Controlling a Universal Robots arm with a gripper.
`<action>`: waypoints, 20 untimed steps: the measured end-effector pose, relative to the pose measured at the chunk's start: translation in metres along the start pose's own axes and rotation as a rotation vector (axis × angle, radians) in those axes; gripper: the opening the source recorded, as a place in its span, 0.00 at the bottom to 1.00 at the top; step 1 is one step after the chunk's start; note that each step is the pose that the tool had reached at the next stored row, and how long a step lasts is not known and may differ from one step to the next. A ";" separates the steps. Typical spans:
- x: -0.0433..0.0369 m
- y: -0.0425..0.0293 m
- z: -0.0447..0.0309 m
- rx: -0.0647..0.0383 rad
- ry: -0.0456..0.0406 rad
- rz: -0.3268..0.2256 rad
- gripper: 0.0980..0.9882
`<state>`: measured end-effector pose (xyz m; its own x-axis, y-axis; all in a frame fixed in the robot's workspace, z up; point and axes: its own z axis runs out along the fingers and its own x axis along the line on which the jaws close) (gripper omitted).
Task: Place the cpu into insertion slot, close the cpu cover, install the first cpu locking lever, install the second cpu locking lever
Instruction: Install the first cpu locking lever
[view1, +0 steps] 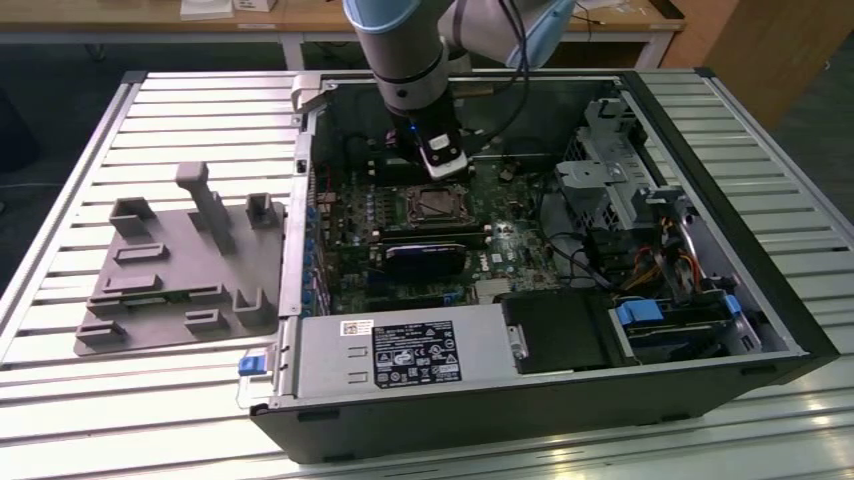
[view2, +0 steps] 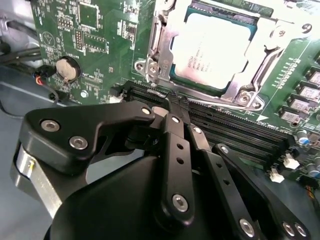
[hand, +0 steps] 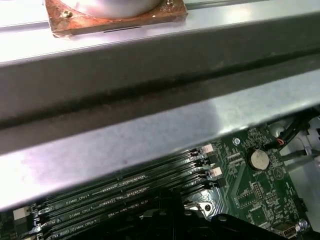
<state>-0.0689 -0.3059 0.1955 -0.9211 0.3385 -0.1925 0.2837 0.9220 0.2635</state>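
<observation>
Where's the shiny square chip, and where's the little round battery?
cpu (view2: 210, 52), second wrist view, middle of its silver top.
round battery (view2: 67, 69), second wrist view, middle of its flat face.

**Slatted table, two loads**

A ribbed metal table (view1: 160, 100) carries an open computer case (view1: 534, 410) — reaching from the far edge almost to the near one — and, just beside it toward the exterior view's left edge, a grey moulded fixture plate (view1: 160, 290).
</observation>
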 end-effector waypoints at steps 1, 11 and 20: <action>0.0001 -0.0002 0.0006 0.001 -0.0016 0.006 0.00; 0.0010 -0.0014 0.0052 0.014 -0.0152 0.049 0.00; 0.0013 -0.0017 0.0062 0.007 -0.0138 0.054 0.00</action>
<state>-0.0690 -0.3058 0.1889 -0.9005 0.3907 -0.1910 0.3353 0.9034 0.2671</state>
